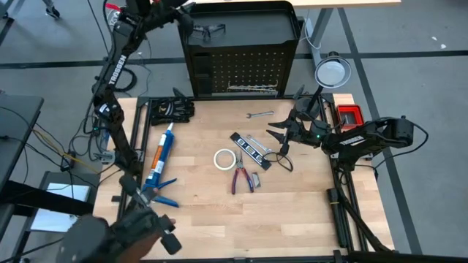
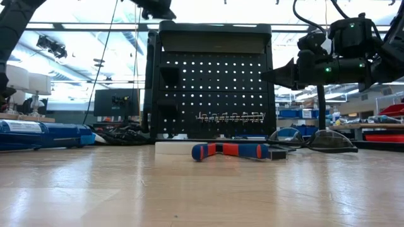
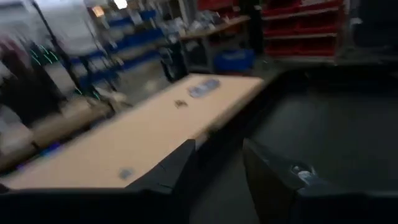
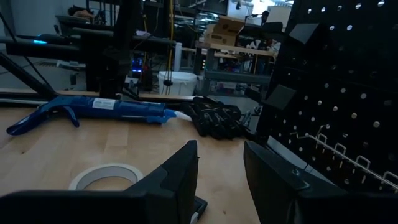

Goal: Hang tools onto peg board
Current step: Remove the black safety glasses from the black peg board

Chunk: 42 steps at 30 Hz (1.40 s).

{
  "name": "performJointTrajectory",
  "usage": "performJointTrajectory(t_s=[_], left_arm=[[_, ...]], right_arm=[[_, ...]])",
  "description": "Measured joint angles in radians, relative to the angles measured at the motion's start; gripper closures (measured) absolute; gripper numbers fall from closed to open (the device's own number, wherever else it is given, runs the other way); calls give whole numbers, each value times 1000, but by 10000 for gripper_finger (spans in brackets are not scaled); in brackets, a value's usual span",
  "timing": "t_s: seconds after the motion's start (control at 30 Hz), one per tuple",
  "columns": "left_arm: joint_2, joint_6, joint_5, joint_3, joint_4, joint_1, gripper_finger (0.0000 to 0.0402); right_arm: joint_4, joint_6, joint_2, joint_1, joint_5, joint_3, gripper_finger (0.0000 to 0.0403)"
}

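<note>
The peg board (image 1: 241, 66) stands upright at the table's far edge, with a row of silver hooks (image 2: 230, 116). One pair of safety glasses (image 1: 208, 31) lies on top of its frame, near the left end. My left gripper (image 1: 181, 16) hovers open beside those glasses, above the frame's left corner, with nothing between its fingers (image 3: 186, 168). On the table lie a white tape roll (image 1: 224, 158), red-handled pliers (image 1: 242, 179), a black bar (image 1: 249, 150), two wrenches (image 1: 259, 115) and a second pair of glasses (image 1: 282, 157). My right gripper (image 1: 280, 134) is held open well above and to the left of that second pair.
A blue caulking gun (image 1: 159, 164) and black gloves (image 1: 172, 109) lie on the table's left part. A round lamp (image 1: 331, 71) and a red box (image 1: 349, 115) stand at the far right. Bare wood lies along the near edge.
</note>
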Motion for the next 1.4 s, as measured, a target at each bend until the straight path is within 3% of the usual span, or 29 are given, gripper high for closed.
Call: performJointTrajectory(t_s=[0.17, 0.6, 0.87, 1.4], left_arm=[[24, -26, 133, 0, -92, 46, 266], [44, 32, 271, 0, -166, 47, 264], [44, 35, 229, 0, -180, 39, 264], [39, 115, 271, 5, -312, 15, 264]], right_arm=[[0, 0, 0, 0, 0, 0, 263], [0, 0, 0, 0, 0, 0, 263], [0, 0, 0, 0, 0, 0, 263], [-1, 0, 0, 0, 0, 0, 263]])
